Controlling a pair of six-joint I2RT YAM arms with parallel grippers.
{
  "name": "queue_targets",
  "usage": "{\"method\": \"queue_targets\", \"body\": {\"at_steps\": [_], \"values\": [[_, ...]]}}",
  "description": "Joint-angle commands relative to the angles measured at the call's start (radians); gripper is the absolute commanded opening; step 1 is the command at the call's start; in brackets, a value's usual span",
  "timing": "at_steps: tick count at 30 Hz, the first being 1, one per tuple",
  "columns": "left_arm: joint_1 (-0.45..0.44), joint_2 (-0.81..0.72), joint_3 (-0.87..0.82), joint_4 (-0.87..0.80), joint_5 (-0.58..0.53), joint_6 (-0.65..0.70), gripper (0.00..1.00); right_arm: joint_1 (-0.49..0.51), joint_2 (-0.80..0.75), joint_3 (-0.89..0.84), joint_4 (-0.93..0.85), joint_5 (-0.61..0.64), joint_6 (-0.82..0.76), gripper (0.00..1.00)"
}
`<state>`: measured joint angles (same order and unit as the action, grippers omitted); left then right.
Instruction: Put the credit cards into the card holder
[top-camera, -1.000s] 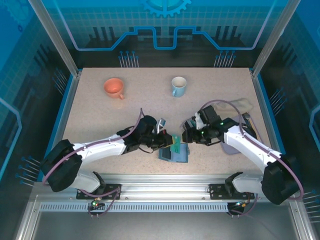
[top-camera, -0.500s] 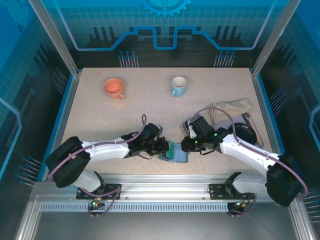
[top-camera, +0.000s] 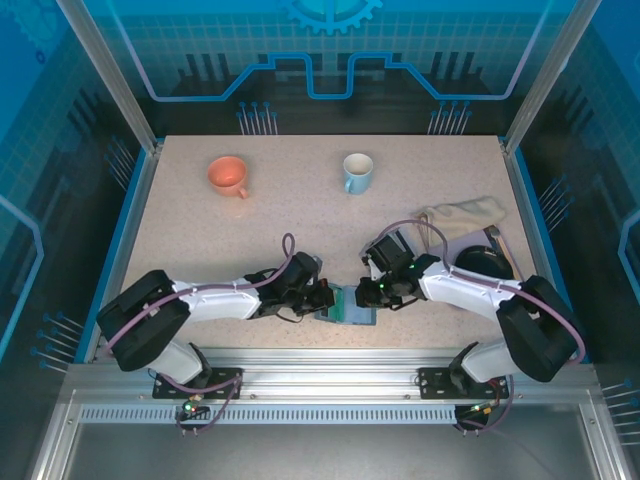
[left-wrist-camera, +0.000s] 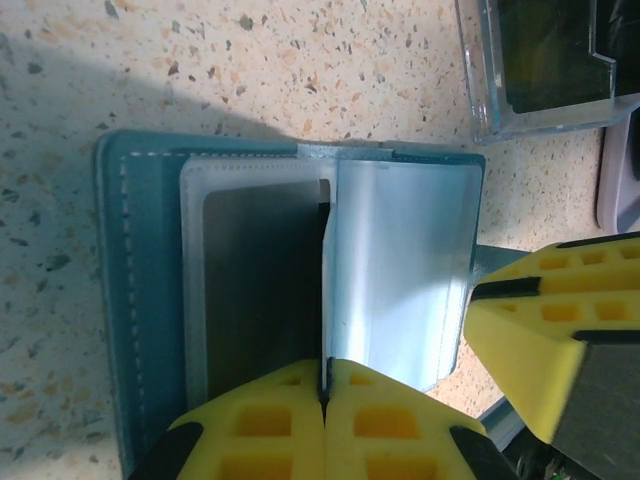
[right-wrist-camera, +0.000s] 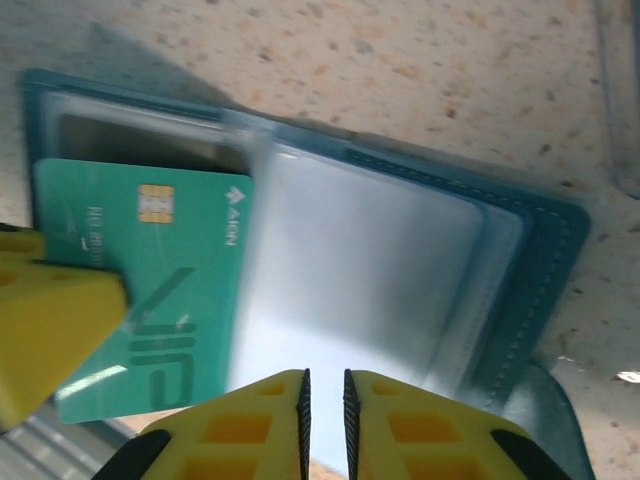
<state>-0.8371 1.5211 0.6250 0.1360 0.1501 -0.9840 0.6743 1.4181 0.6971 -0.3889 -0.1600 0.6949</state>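
Observation:
The teal card holder (top-camera: 354, 316) lies open on the table between the two arms, its teal cover (left-wrist-camera: 140, 300) flat. My left gripper (left-wrist-camera: 325, 368) is shut on a green credit card (right-wrist-camera: 150, 300), pinching its near corner, with one of its yellow fingers (right-wrist-camera: 50, 320) seen beside the card. The card's far edge is over the left side of the holder. My right gripper (right-wrist-camera: 325, 375) is closed to a narrow gap on a clear inner leaf's near edge, at the holder's right side (top-camera: 370, 293). The grey slotted rack is hidden under the right arm in the top view.
An orange cup (top-camera: 228, 175) and a pale blue mug (top-camera: 357, 172) stand at the back. A beige cloth (top-camera: 462, 213) and a dark round object (top-camera: 485, 262) lie at the right. A clear box (left-wrist-camera: 550, 60) sits just beyond the holder.
Both grippers came down onto the holder. The left one brought the green card to it. The right gripper's jaws went from wide apart to nearly closed.

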Motion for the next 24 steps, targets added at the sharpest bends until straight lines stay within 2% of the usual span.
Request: {"method": "queue_targets", "body": {"at_steps": [1,6,11,16,24], "values": [[-0.005,0.029,-0.024,0.076,0.017,0.021,0.01,0.014,0.032,-0.026,-0.002,0.062,0.017,0.18],[-0.006,0.017,-0.073,0.14,0.0,-0.018,0.0,0.014,0.075,-0.054,-0.012,0.127,0.026,0.18],[-0.005,-0.062,-0.121,0.143,-0.039,-0.035,0.01,0.014,0.09,-0.059,-0.029,0.16,0.017,0.17],[-0.006,-0.113,-0.128,0.164,-0.033,-0.028,0.02,0.015,0.084,-0.047,-0.054,0.183,0.009,0.17],[-0.005,-0.02,-0.113,0.298,0.035,-0.044,0.02,0.013,0.09,-0.045,-0.059,0.185,0.005,0.17]]}}
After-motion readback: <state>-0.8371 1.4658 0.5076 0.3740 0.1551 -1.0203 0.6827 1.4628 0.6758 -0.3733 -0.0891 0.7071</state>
